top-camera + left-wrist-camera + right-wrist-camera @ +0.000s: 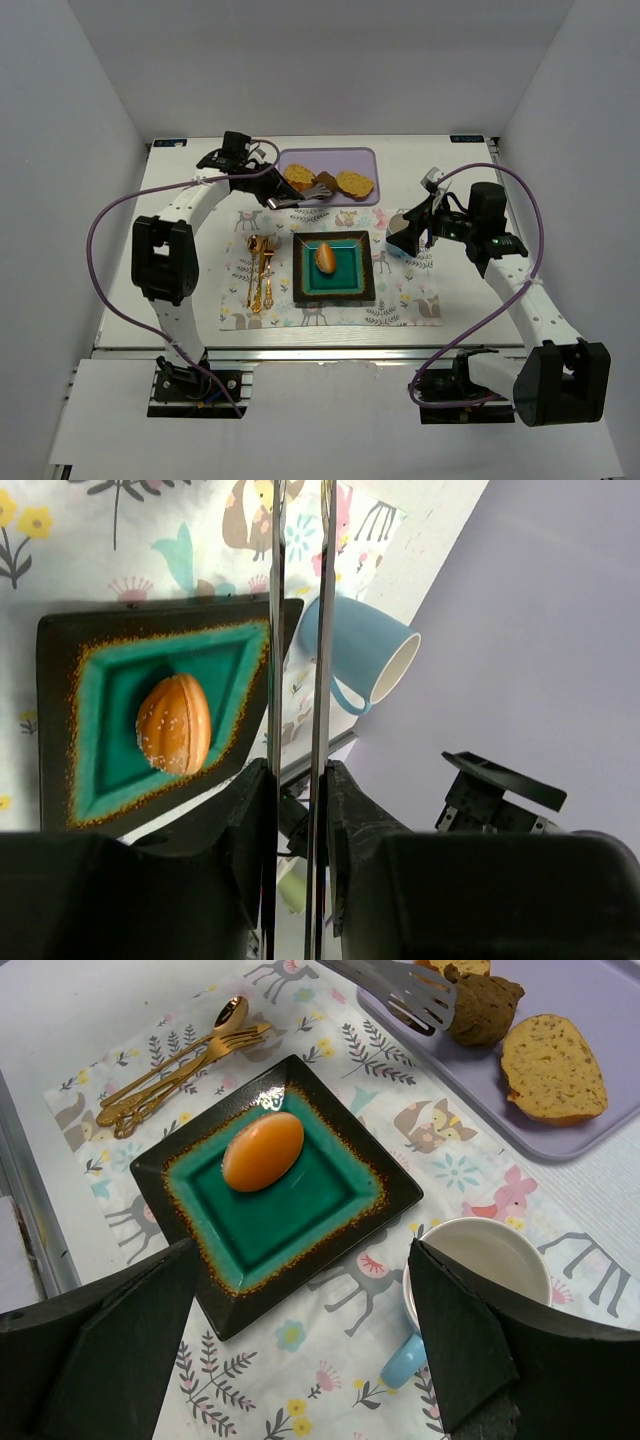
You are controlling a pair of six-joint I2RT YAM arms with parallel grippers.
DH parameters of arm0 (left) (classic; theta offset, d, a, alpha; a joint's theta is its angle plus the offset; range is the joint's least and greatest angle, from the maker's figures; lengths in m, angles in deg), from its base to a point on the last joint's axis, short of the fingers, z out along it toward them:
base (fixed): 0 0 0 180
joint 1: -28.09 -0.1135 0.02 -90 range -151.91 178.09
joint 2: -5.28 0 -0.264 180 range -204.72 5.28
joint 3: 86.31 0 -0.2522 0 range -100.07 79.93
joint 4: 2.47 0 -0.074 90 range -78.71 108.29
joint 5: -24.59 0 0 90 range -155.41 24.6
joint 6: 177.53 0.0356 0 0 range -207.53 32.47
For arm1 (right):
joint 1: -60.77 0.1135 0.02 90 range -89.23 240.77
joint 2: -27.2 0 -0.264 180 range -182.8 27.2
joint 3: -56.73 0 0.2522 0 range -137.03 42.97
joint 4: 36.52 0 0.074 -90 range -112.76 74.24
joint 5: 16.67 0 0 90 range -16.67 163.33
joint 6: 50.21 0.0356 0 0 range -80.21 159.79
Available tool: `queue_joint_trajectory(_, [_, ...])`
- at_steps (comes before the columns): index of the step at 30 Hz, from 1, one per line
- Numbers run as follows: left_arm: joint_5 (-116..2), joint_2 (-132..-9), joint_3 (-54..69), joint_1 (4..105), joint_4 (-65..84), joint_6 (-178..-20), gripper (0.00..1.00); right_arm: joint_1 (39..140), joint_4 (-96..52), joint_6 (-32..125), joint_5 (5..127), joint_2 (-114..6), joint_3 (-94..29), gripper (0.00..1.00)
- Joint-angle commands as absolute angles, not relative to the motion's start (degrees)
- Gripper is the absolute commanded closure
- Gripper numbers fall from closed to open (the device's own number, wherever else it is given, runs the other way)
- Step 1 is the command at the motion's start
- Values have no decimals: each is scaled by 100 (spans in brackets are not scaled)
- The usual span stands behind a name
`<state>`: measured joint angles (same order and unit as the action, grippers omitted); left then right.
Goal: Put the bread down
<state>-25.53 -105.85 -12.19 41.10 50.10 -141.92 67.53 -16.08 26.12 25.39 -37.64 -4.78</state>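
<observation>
An orange bun [326,257] lies on the square teal and black plate [362,285]; it also shows in the left wrist view [173,723] and the right wrist view [262,1150]. My left gripper [263,186] [298,775] is shut on metal tongs [298,199] [322,630], whose tips [405,988] lie at a dark bread piece [485,1005] on the purple tray [365,158]. Two yellow bread slices [300,177] [355,183] lie on that tray too. My right gripper [405,232] [302,1250] is open and empty, above the blue mug.
A blue mug [385,252] [480,1260] stands right of the plate on the patterned placemat [400,305], under my right gripper. Gold cutlery [260,270] [180,1060] lies left of the plate. White walls close in the table on three sides.
</observation>
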Motion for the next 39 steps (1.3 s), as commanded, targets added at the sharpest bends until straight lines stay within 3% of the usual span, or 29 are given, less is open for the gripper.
queue_joint_trajectory(1, [-2427,-9826,-1130,4074,4803,-14053,99,6727,-1748,2581,2499,-3644,-441,11])
queue_joint_trajectory(10, [-1997,-9001,-736,4083,4995,-13394,100,6727,-1705,2555,2473,-3661,-502,11])
queue_joint_trajectory(17, [-1724,-8235,133,4285,6523,-12007,100,6718,-1661,2537,2464,-3679,-537,11])
queue_joint_trajectory(27, [-1908,-7725,1093,4997,6534,-11899,97,6727,-1555,2546,2376,-3811,-739,11])
queue_joint_trajectory(30, [-2040,-7769,1120,5067,6560,-11890,91,6727,-1520,2529,2376,-3819,-775,11])
queue_joint_trajectory(34, [-2225,-7839,1032,5085,6692,-11838,67,6718,-1511,2529,2376,-3811,-766,11])
queue_joint_trajectory(39, [-2269,-7918,883,5085,6868,-11732,52,6718,-1520,2546,2385,-3793,-739,11])
